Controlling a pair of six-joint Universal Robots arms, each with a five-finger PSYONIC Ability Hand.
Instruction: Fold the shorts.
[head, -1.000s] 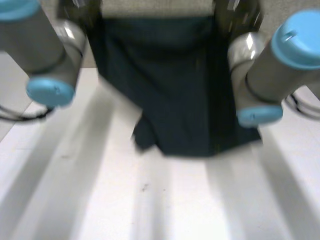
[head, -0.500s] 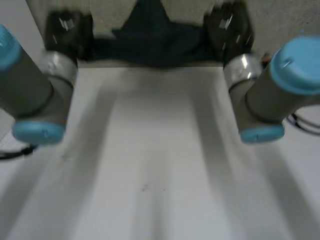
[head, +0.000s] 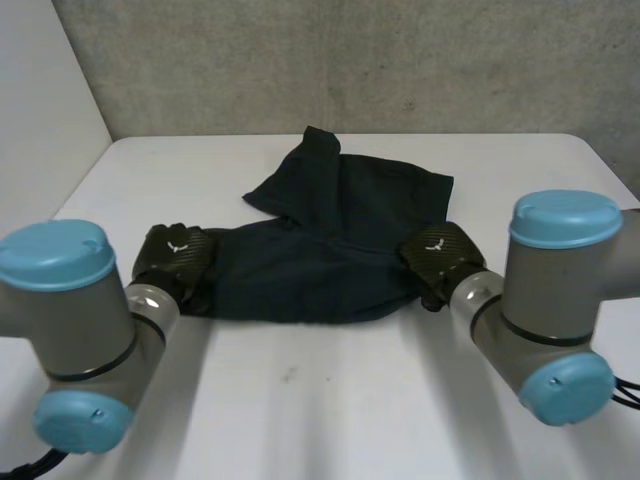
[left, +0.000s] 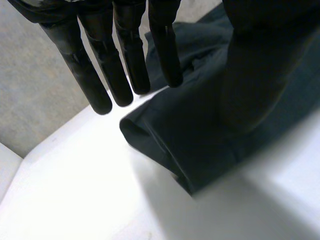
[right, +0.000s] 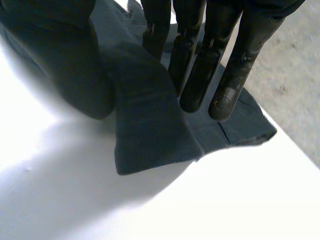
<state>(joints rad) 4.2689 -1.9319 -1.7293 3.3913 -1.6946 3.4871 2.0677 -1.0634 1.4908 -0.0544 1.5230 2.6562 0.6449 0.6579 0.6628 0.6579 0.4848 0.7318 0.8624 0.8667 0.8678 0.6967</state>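
Shorts (head: 340, 250): now down on the table (head: 330, 400), mid-width, stretched between your two hands. 1 s ago they hung in the air between the arms, and 0.5 s ago they were swung out far. So the fling-out is done and the cloth has landed.
Near table: bare, so there's room for a fold toward you.
Near edge: fairly straight, runs hand to hand.
L hand (head: 172, 258): at the left end of that edge. Fingers (left: 120, 65) are straight and spread, and the hem corner is raised off the table beneath them. Reads as let go.
R hand (head: 437, 262): at the right end. Fingers (right: 200, 65) are straight, but a ridge of cloth climbs between the thumb and the nearest finger, and the corner looks raised off the table. I read that as a release of the shorts, not 100% sure.
Far half: not flat. Cloth is rumpled, w/ a flap doubled over and a point sticking out toward the wall (head: 350, 60).
Meaning: layout is only partly good and no fold is made yet. Est. early in the task.
Next: you'd prob. want the far flap smoothed first, else the crease gets folded in.
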